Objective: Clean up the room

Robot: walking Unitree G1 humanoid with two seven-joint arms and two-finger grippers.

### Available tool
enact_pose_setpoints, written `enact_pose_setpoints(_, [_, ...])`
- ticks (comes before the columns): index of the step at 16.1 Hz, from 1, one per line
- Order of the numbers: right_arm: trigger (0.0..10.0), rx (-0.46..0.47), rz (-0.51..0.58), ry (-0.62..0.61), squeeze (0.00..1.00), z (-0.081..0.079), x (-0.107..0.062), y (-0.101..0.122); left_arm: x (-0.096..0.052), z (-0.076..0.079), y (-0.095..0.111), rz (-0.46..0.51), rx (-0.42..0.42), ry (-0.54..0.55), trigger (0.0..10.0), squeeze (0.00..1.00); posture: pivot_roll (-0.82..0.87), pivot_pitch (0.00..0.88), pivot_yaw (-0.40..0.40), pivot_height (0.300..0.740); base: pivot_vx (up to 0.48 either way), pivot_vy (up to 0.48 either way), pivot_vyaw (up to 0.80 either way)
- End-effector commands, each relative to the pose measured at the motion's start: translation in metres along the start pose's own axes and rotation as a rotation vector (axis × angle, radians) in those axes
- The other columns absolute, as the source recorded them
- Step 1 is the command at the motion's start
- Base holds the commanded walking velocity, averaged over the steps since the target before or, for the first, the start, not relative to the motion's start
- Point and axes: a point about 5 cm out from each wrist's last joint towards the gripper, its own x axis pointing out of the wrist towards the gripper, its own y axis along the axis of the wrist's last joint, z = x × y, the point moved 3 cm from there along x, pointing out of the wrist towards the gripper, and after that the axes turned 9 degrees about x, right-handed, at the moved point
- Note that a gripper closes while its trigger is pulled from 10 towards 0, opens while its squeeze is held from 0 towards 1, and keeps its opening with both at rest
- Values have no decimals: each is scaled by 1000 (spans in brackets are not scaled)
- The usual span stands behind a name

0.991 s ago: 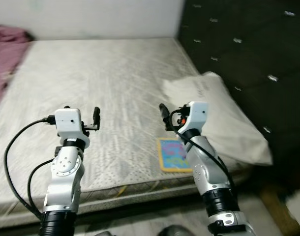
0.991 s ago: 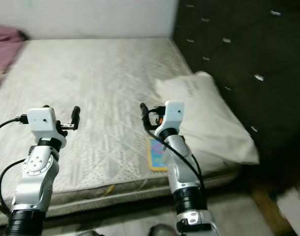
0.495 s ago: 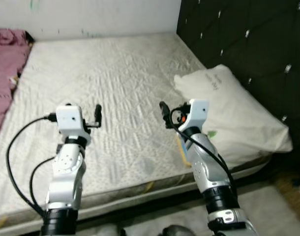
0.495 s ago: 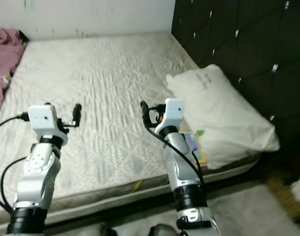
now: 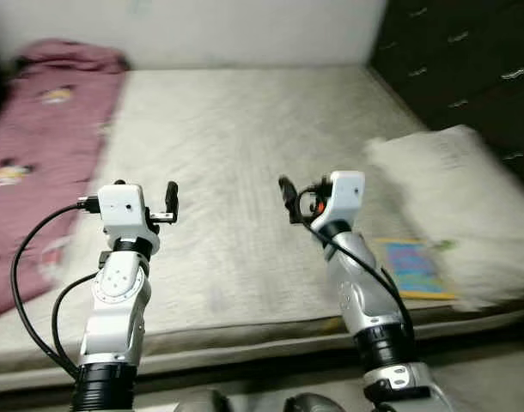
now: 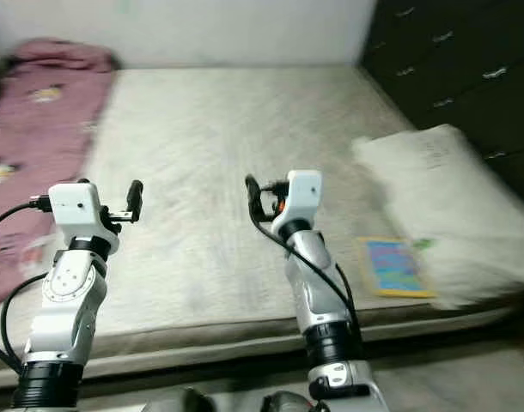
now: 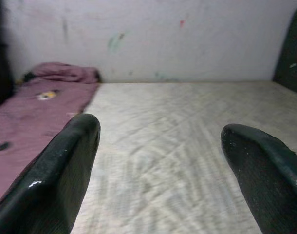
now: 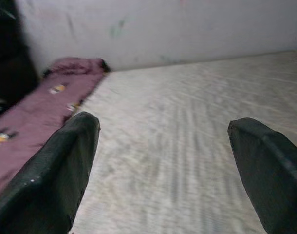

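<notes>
Both arms are raised over the bed [image 5: 245,154], a bare pale mattress. The left hand [image 5: 170,202] is held above the mattress's near left part, fingers spread wide apart, gripping nothing. The right hand [image 5: 286,196] is held above the middle, also wide open and empty. A maroon blanket [image 5: 39,146] lies along the bed's left side, bunched at the far corner by the wall [image 7: 153,34]. A white pillow [image 5: 464,197] rests at the right, against the dark headboard [image 5: 468,51]. A colourful book [image 5: 412,268] lies on the mattress just beside the pillow's near edge.
</notes>
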Motion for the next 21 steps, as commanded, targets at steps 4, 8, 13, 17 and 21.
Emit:
enact_pose_setpoints(4, [10000,-1,-6,-26,0,9,-3,-2,0,6,0,-8,-10,-15,10000,0,-38,3,-10,740,0,480,0])
enact_pose_setpoints(8, [10000,-5,-6,-23,0,8,-3,-1,1,7,0,-10,-12,-12,10000,0,-39,5,-10,740,0,480,0])
enact_pose_setpoints(13, [10000,3,-8,-28,0,9,-2,-2,2,7,0,-9,-15,-12,10000,0,-40,7,-10,740,0,480,0])
enact_pose_setpoints(17, [10000,8,-11,-30,0,10,-2,-3,2,8,1,-3,-16,-13,10000,0,-38,4,-12,740,0,480,0])
enact_pose_setpoints(21, [10000,6,-8,-32,0,10,-1,-2,4,13,4,7,-25,-25,10000,0,-38,0,-14,740,0,480,0])
